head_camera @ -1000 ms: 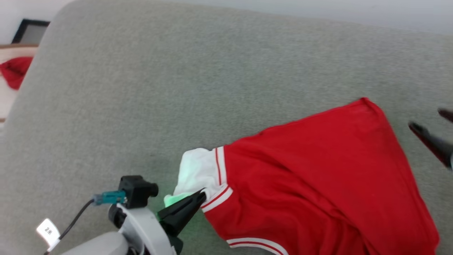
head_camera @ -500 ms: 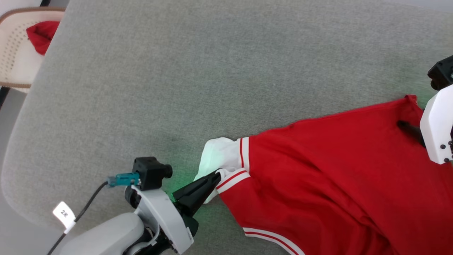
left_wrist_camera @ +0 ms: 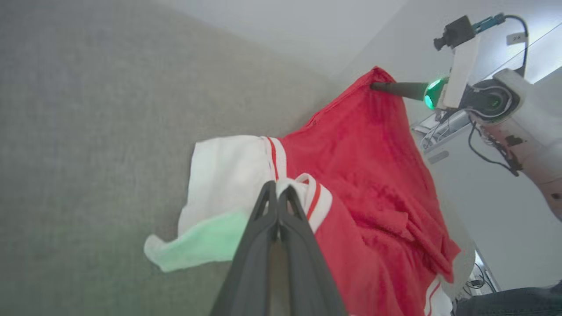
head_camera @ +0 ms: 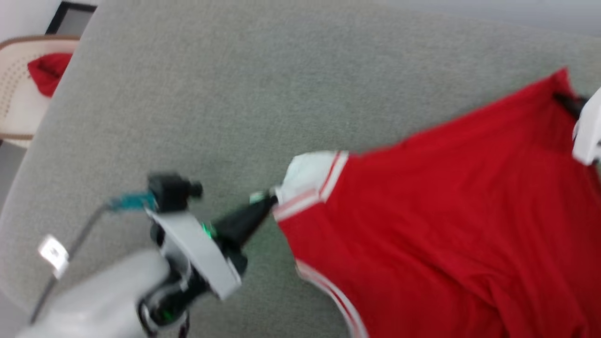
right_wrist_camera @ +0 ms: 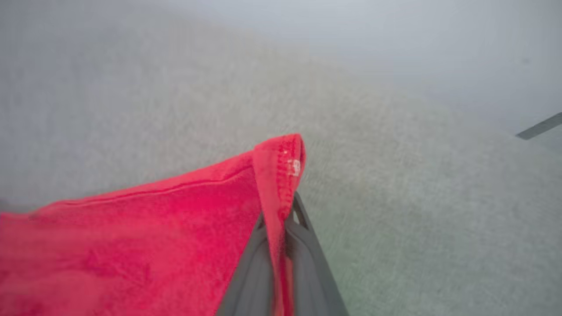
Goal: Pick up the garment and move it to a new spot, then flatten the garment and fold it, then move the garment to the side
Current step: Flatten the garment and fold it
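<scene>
The red garment [head_camera: 432, 216] with white-and-red striped trim hangs stretched between my two grippers above the grey surface [head_camera: 235, 94]. My left gripper [head_camera: 270, 202] is shut on its striped edge beside a flap of white lining [head_camera: 305, 171]; the left wrist view has the garment [left_wrist_camera: 373, 175] pinched at my left gripper [left_wrist_camera: 277, 193]. My right gripper [head_camera: 566, 101] is shut on the far red corner at the right edge of the head view. In the right wrist view the corner of the garment [right_wrist_camera: 276, 175] folds over my right gripper [right_wrist_camera: 281, 219]. Its number is hidden.
A cream perforated basket [head_camera: 19, 103] with a small plain red cloth [head_camera: 47, 72] in it stands beyond the surface's far left edge. The grey surface stretches wide to the left and back. The right arm [left_wrist_camera: 483, 92] is visible in the left wrist view.
The left gripper has lifted the garment a little and the right gripper has closed on it; its far corner now sits higher. The head camera has shifted and the picture is blurred.
</scene>
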